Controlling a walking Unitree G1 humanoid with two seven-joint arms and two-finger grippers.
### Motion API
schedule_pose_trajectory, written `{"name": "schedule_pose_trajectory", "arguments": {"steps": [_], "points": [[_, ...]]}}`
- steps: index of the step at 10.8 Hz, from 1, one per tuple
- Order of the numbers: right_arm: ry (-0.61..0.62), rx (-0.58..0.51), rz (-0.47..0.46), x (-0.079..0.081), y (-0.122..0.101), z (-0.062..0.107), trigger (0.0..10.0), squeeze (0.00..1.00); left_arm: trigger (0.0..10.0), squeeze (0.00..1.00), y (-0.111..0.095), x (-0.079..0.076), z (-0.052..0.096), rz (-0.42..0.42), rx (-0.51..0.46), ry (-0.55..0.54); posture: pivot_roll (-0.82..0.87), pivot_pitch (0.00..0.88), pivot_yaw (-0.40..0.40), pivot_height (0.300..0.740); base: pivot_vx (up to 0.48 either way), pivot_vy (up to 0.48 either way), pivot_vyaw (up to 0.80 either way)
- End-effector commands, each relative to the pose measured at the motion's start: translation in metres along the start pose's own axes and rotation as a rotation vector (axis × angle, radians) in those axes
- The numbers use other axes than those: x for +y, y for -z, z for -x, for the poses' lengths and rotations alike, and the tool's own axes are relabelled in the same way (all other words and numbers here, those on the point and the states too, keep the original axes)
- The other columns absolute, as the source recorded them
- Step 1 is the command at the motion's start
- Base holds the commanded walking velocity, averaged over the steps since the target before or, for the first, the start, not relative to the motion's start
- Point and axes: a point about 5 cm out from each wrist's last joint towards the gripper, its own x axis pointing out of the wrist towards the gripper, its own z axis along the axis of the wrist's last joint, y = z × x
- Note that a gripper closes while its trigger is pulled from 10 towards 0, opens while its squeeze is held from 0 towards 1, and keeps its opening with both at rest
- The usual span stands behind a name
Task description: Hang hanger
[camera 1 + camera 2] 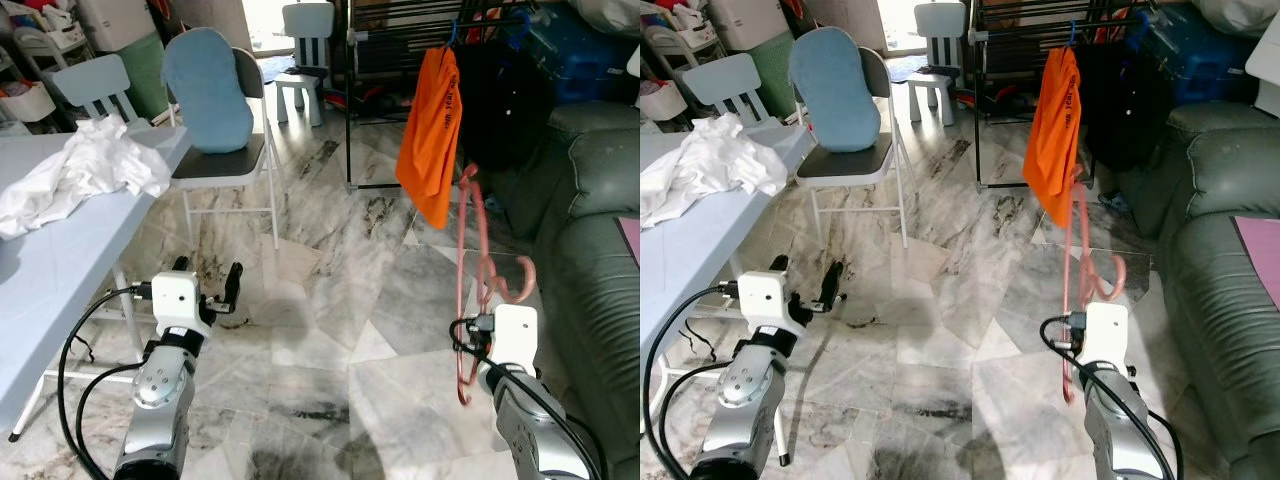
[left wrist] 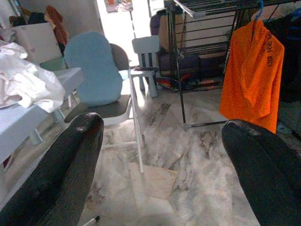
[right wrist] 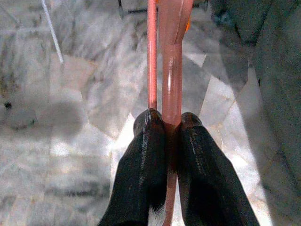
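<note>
You have the pink hanger (image 1: 470,290) clamped in your right gripper (image 3: 170,123), held upright above the floor well short of the rack (image 1: 400,30), so hanging remains; your left gripper (image 2: 160,155) is spread, empty.

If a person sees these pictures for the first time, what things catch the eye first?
The orange garment on the black drying rack ahead stands out most. Next is the pink hanger, clamped upright in the right gripper near the green sofa. White cloth lies crumpled on the pale blue table at left.
</note>
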Motion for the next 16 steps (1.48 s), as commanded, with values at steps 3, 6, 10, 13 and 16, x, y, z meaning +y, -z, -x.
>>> {"name": "schedule_pose_trajectory", "arguments": {"steps": [3,6,10,13,16], "points": [[-0.030,0.022,0.037,0.005,-0.003,0.000,10.0,0.00,10.0,0.00,0.002,-0.003,-0.002,0.030,0.013,-0.007,-0.29,0.000,0.121,0.740,0.300,0.250,0.00],[-0.063,0.051,0.080,0.011,-0.009,-0.005,10.0,0.00,10.0,0.00,0.007,-0.004,-0.003,0.058,0.032,-0.037,-0.28,0.000,0.089,0.740,0.319,0.317,0.00],[-0.117,0.072,0.142,0.022,-0.013,-0.009,10.0,0.00,10.0,0.00,0.012,0.001,0.001,0.064,0.047,-0.075,-0.27,0.000,0.047,0.740,0.331,0.348,0.00],[-0.111,0.081,0.147,0.026,-0.009,-0.010,10.0,0.00,10.0,0.00,0.016,0.001,0.007,0.066,0.064,-0.083,-0.26,0.000,0.063,0.740,0.341,0.336,0.00],[-0.069,0.103,0.119,0.022,-0.002,-0.009,10.0,0.00,10.0,0.00,0.024,-0.009,0.013,0.084,0.101,-0.050,-0.27,0.000,0.096,0.740,0.352,0.325,0.00]]}}
